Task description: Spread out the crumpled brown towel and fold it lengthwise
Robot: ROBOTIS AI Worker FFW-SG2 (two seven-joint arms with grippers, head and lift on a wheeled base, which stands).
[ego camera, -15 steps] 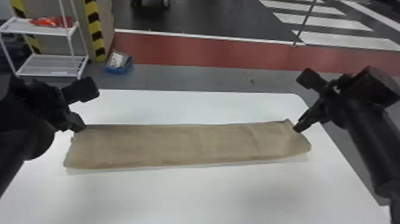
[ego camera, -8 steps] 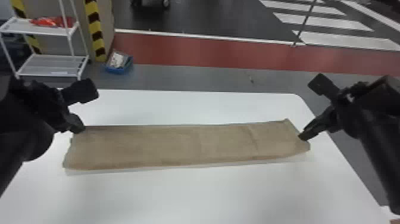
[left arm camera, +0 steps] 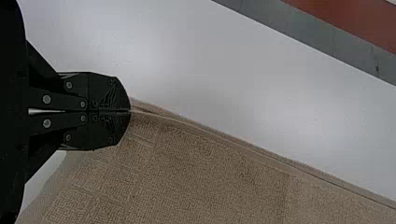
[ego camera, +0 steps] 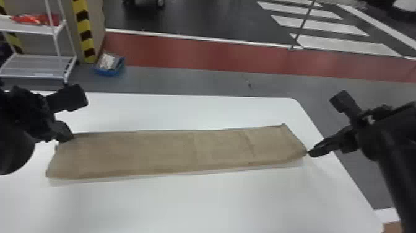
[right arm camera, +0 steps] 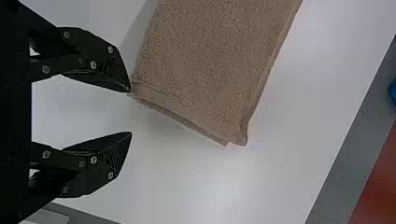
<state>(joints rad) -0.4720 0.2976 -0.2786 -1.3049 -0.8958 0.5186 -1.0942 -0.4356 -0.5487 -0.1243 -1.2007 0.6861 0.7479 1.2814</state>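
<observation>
as the white table point(ego camera: 192, 207) runs back from the near side, the brown towel point(ego camera: 173, 155) lies across it, flat in a long folded strip; the right gripper point(ego camera: 310, 152) is at the strip's near right corner, its fingers point(right arm camera: 100, 163) spread well apart; one tip is right at the towel's edge, though whether it touches i cannot tell, and the other stands off from the cloth; the left gripper point(ego camera: 70, 136) is at the far left corner, covering it in the head view, its fingers point(left arm camera: 105, 93) pressed together with the towel's edge pinched at their tips; past the table, on the grey floor point(ego camera: 201, 80), are a blue bin point(ego camera: 106, 72) and a white rack point(ego camera: 37, 65) with red things point(ego camera: 34, 19) on a shelf; farther off runs a red strip point(ego camera: 201, 55)
</observation>
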